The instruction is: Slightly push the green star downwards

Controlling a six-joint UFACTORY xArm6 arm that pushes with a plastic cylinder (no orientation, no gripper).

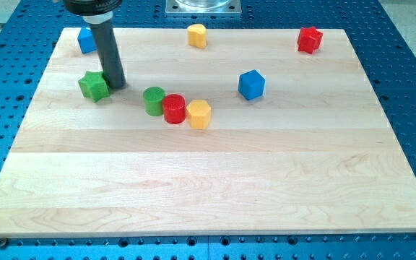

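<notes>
Rod tip at the green star, upper-left area of the wooden board.

My tip (117, 85) rests on the wooden board (215, 180), just beside the green star (93, 86) at its 3 o'clock; contact cannot be confirmed; the arm ends in a plain rod, so no jaw opening applies. A green cylinder (154, 100), red cylinder (174, 109) and yellow block (199, 114) sit in a touching row at the star's 4 o'clock; a blue cube (251, 84) lies beyond them; a blue block (87, 40) stands at the star's 12 o'clock, partly hidden by the rod; a second yellow block (196, 35) and a red block (309, 39) sit along the top edge.
</notes>
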